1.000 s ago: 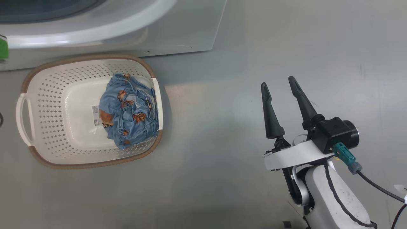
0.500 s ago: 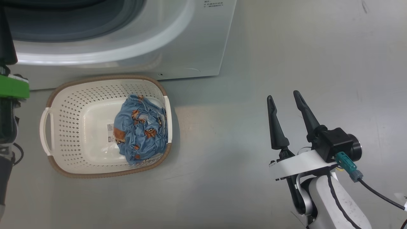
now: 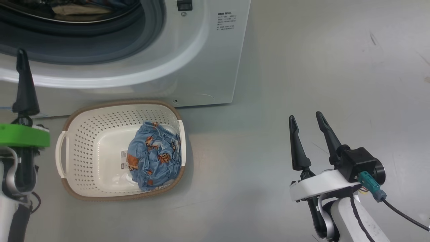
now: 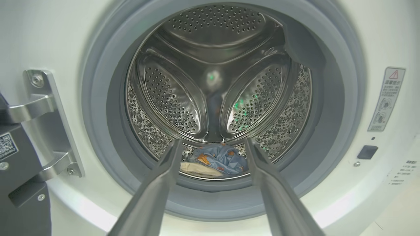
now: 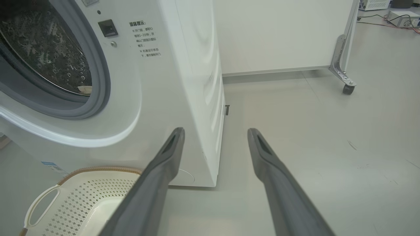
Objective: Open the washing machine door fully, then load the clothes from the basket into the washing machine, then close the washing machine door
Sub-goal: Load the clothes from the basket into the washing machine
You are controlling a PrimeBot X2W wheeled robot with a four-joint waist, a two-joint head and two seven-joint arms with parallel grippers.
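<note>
The last bundle of clothes [image 3: 154,159] lies inside the basket [image 3: 121,102], pressed against its right end wall. The bundle's long axis runs from the basket's washer side toward its near side, across the basket's own length.

Your left gripper [image 4: 213,144] is released and carries nothing. It is beyond the basket's left handle and higher than the rim, and it points away from the basket, straight into the drum [image 4: 213,82]. There a blue piece [image 4: 218,159] and some pale cloth already lie at the bottom. Your right gripper [image 3: 305,115] is also spread and empty, and it stands well apart from the basket's right end, over bare floor [image 3: 302,67].

I judge that the two arms are about equally far from the bundle (the left one must first turn down and cross the whole basket). The right arm has a free way over the floor and meets the bundle at the near wall.

Mind the brown rim and the right handle, which touch the cloth. The washer [image 3: 201,67] front stands just behind the basket, so the room for lifting is upward and then toward the uncovered opening.
</note>
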